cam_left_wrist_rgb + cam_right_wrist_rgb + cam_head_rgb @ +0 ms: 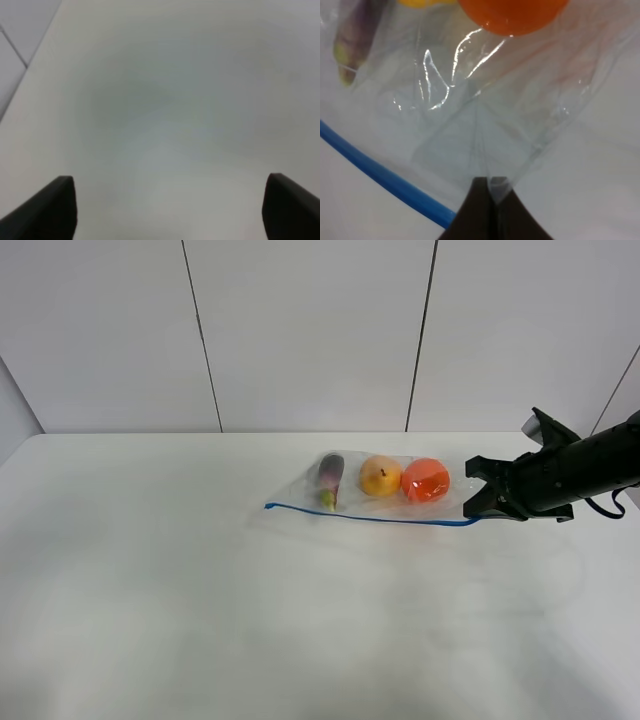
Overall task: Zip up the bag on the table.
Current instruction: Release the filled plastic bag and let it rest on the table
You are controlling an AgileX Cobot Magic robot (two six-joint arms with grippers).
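The clear bag (300,498) lies on the white table (200,590) right of centre. Its blue zipper strip (370,518) runs along the near edge. Inside are an eggplant (331,475), a yellow pear (380,476) and an orange (426,480). My right gripper (472,502) is at the bag's right end. In the right wrist view it (487,187) is shut, pinching the bag's (485,125) corner beside the zipper strip (385,175), with the orange (512,15) beyond. My left gripper (170,192) is open and empty over bare table (175,100); the high view does not show it.
A white panelled wall (310,330) stands behind the table's far edge. The table's left corner (30,440) is rounded. The right arm (590,470) comes in from the right edge.
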